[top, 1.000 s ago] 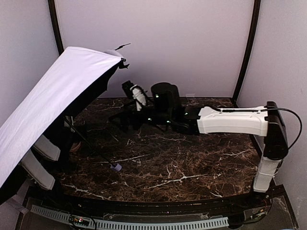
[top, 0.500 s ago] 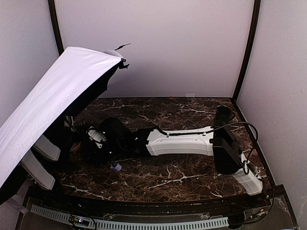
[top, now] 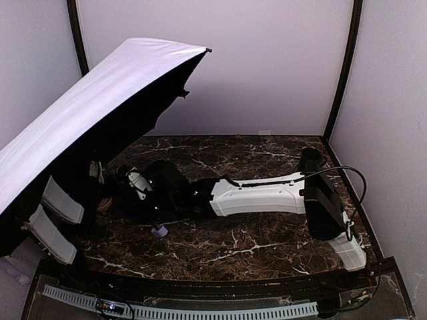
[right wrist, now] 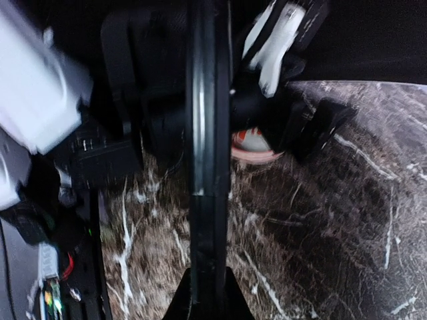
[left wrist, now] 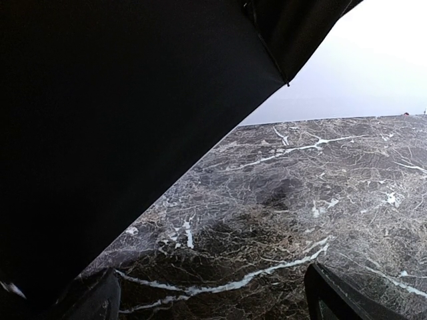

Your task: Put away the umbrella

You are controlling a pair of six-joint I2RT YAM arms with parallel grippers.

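No word, label, brand mark, number or sign can be read in any view, neither on the umbrella, nor on the white casing of the right arm, nor on the marble table, and the right wrist view is blurred.

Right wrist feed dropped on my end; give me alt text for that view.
The right jaws, at the bottom edge, are shut on the umbrella shaft, a black rod running straight up the frame's middle. Dark white-veined marble table lies behind it; blurred white and black arm parts crowd the left and top.
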